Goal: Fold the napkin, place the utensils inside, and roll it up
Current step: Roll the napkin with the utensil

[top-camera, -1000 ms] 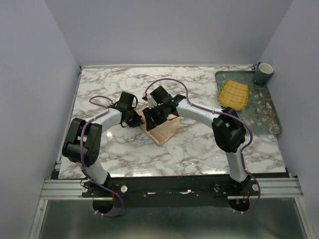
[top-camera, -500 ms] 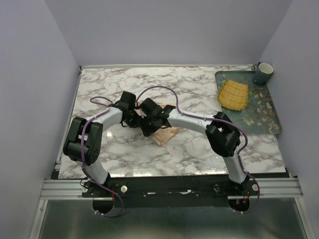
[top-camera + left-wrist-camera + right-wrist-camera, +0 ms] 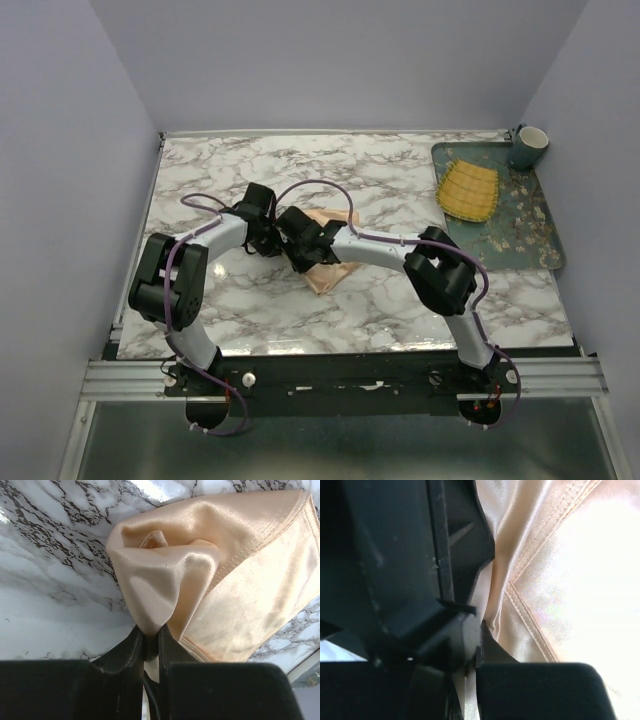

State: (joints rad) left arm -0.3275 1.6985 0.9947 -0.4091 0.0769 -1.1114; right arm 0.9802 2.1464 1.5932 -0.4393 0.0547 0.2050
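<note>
At the middle of the marble surface [image 3: 400,185], seen from above, the peach napkin [image 3: 334,273] lies crumpled, with the left pincer [image 3: 272,240] at its 9 o'clock edge and the right pincer [image 3: 299,256] just beside. In the left wrist view the left pincer [image 3: 151,641] is clenched on a bunched fold of the napkin [image 3: 210,570] rising toward 12 o'clock. In the right wrist view the right pincer [image 3: 476,652] is clamped on a hemmed edge of the napkin [image 3: 560,580], which spreads toward 2 o'clock.

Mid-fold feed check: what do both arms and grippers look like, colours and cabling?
The left arm and right arm match: white links between bulky black joint housings, each trailed by a thin purple cable. The fingers are matte black with flat sides. No markings show.
</note>
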